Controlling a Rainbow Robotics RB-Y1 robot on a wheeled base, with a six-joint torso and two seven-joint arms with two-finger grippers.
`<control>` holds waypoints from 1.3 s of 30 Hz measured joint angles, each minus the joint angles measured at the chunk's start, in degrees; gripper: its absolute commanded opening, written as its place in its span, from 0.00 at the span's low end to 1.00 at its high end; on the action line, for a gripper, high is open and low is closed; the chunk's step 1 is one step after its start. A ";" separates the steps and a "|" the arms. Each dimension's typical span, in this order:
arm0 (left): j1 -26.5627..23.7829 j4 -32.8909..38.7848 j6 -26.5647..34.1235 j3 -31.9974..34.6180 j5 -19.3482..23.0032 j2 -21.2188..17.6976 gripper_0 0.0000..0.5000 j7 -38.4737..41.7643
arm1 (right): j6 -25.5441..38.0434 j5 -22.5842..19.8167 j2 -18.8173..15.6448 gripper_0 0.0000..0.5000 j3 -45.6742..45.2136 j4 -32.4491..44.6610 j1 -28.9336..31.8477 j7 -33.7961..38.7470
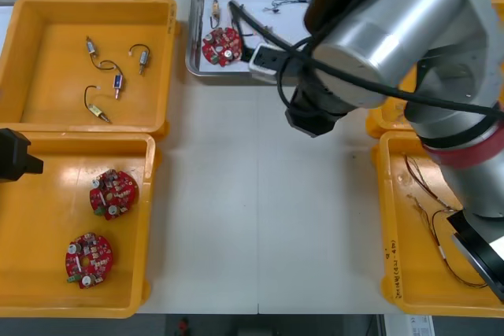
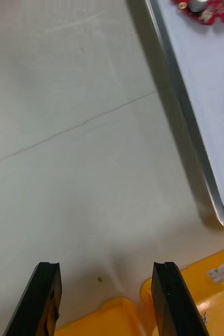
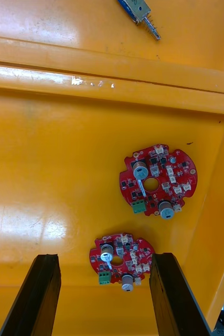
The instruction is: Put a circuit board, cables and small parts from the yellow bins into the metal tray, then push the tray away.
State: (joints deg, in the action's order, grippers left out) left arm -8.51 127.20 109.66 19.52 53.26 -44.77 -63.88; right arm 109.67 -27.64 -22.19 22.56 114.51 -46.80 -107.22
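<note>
right gripper point(image 2: 106, 266): hanging over bare table point(image 2: 64, 157), near the tray's near right corner, apart from it; fingers standing wide apart, gripping nothing.
right arm point(image 1: 409, 29): reaching across the table's middle, covering part of the tray in front view.
left gripper point(image 3: 105, 257): hovering over the near left bin point(image 3: 38, 184) at the table's left edge; fingers wide apart, holding nothing.
near left bin: far board point(image 1: 113, 192) and near board point(image 1: 89, 259) lying flat on its floor, apart from each other.
tray point(image 1: 191, 45): sitting at the table's far middle, white inside.
tray contents: tray board point(image 1: 222, 46) lying at the left end, black cable point(image 1: 246, 25) just beside it, small part point(image 1: 215, 9) near the far left corner, thin cable point(image 1: 279, 4) toward the far rim.
far left bin point(image 1: 24, 60): small parts with black leads point(image 1: 98, 108) lying scattered.
near right bin point(image 1: 387, 218): thin cables point(image 1: 425, 194) lying inside.
</note>
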 measured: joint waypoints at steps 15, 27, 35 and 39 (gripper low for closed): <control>0.03 0.02 0.00 0.03 0.02 0.00 1.00 0.00 | 0.16 -1.42 -2.98 1.00 -23.30 15.19 16.28 2.30; 0.04 0.04 0.00 0.04 0.04 0.00 1.00 0.00 | 0.17 -10.61 -9.06 1.00 -41.15 16.88 29.58 13.65; 0.04 0.04 0.00 0.05 0.05 0.00 1.00 -0.01 | 0.17 -11.70 -14.16 1.00 -45.75 15.56 34.61 16.19; 0.04 0.04 0.00 0.05 0.05 0.00 1.00 -0.01 | 0.17 -12.60 -14.45 1.00 -48.35 11.94 35.22 16.20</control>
State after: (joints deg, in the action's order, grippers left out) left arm -8.47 127.24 109.66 19.57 53.31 -44.77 -63.88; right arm 109.84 -40.25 -36.64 -25.79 126.45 -11.58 -91.02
